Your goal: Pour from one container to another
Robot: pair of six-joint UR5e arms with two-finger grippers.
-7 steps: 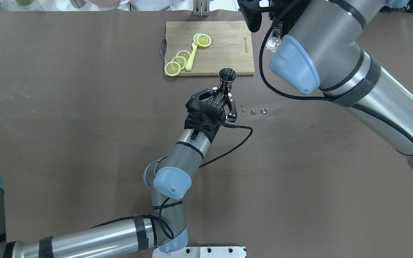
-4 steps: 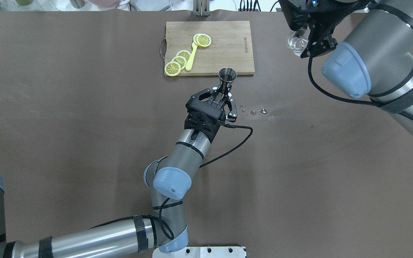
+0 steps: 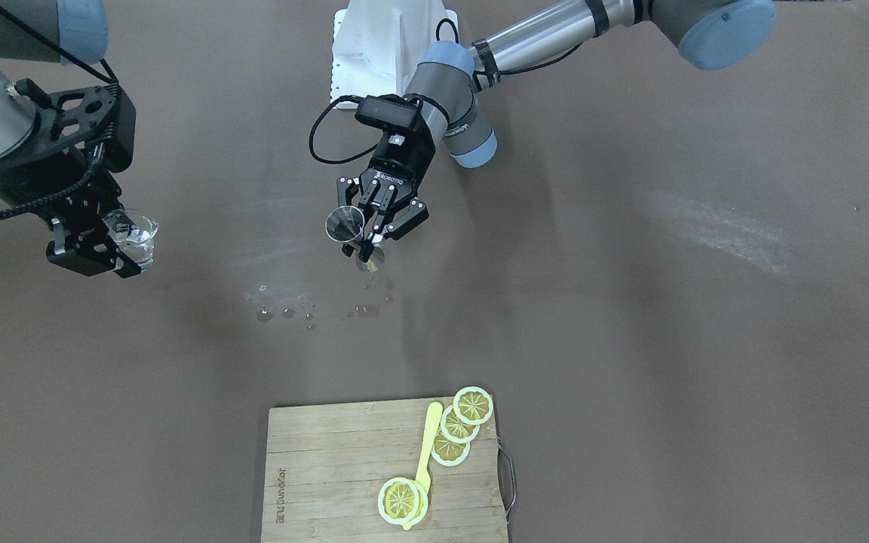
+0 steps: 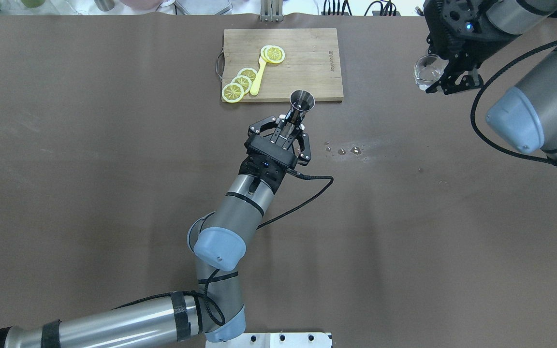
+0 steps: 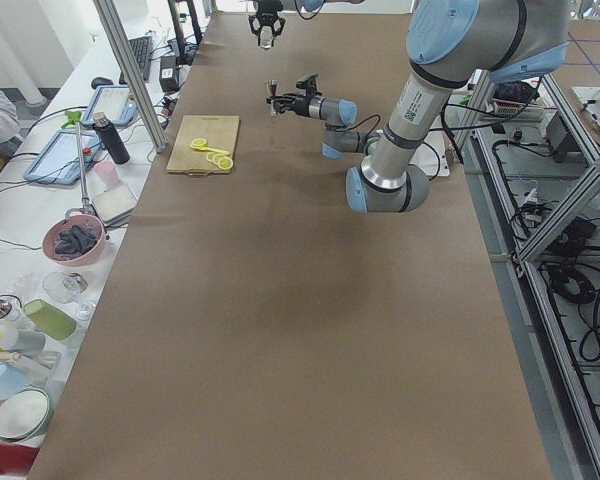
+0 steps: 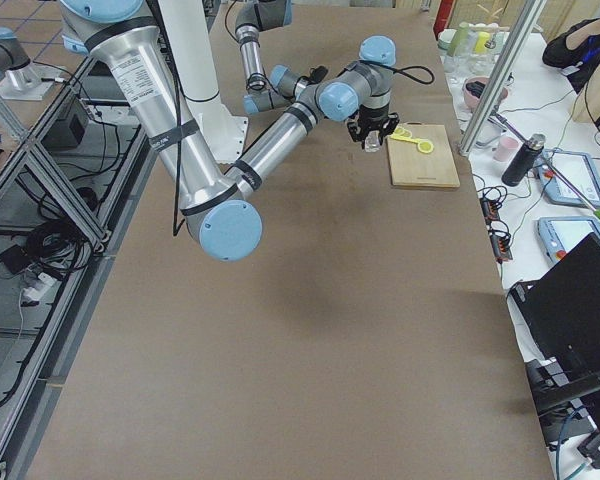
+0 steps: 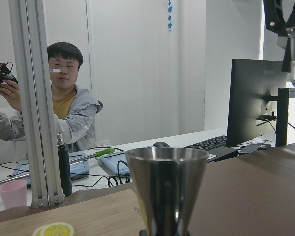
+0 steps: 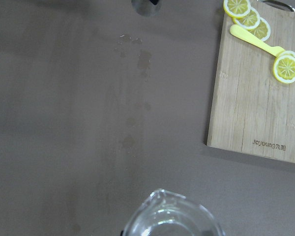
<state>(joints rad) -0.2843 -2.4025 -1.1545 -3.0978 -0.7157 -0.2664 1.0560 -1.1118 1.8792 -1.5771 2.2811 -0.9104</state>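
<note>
The metal jigger (image 4: 301, 100) stands upright with my left gripper (image 4: 290, 124) shut on its narrow waist, just in front of the cutting board's near edge. In the front-facing view the jigger (image 3: 345, 224) sits in the left gripper (image 3: 368, 240) near the table's middle. The left wrist view is filled low down by the jigger's cone (image 7: 167, 187). My right gripper (image 4: 435, 77) is shut on the clear glass cup (image 4: 425, 72), held in the air far to the right. The cup (image 3: 133, 235) is upright with a little liquid in it, and its rim (image 8: 172, 219) shows in the right wrist view.
A wooden cutting board (image 4: 307, 72) with lemon slices (image 4: 240, 84) and a yellow pick (image 4: 259, 77) lies at the far middle. Water drops (image 4: 348, 150) dot the brown table right of the left gripper. A person (image 7: 64, 98) sits beyond the table's far edge.
My right arm has swung to the right with the glass cup, away from the jigger. My left gripper has shifted slightly left and forward with the jigger.
</note>
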